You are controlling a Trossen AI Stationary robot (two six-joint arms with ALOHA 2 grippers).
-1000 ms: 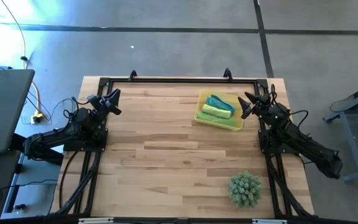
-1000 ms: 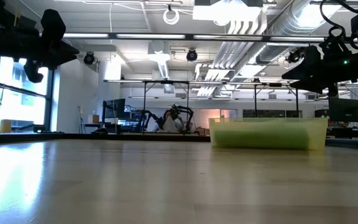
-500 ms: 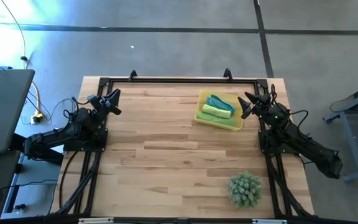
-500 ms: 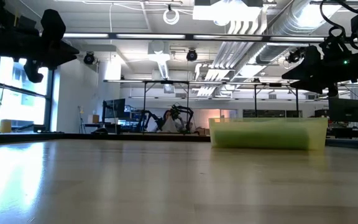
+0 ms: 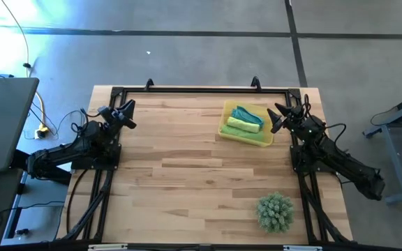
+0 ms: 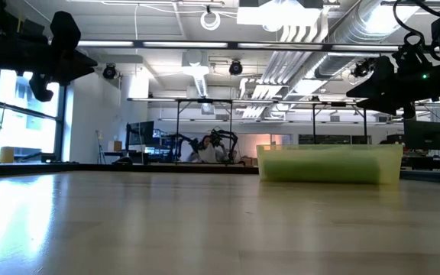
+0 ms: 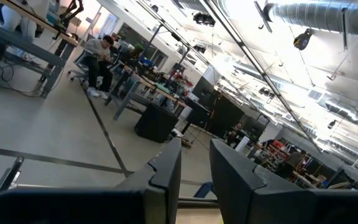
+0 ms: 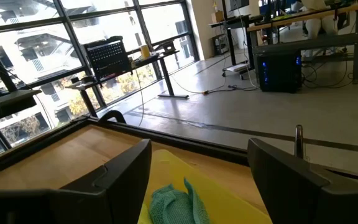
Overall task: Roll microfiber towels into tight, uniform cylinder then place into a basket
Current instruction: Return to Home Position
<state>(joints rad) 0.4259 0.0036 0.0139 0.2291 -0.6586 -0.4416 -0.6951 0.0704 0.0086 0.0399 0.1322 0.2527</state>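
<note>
Microfiber towels point(image 5: 245, 120), seemingly all three, are lying rolled in basket point(image 5: 246, 141). Near the table's left edge, left gripper point(image 5: 126, 113) is hanging narrowly parted; right gripper point(image 5: 279, 117) is gaping wide beside basket. Both are empty. Homing is likely finishing, with no further move needed.
</note>
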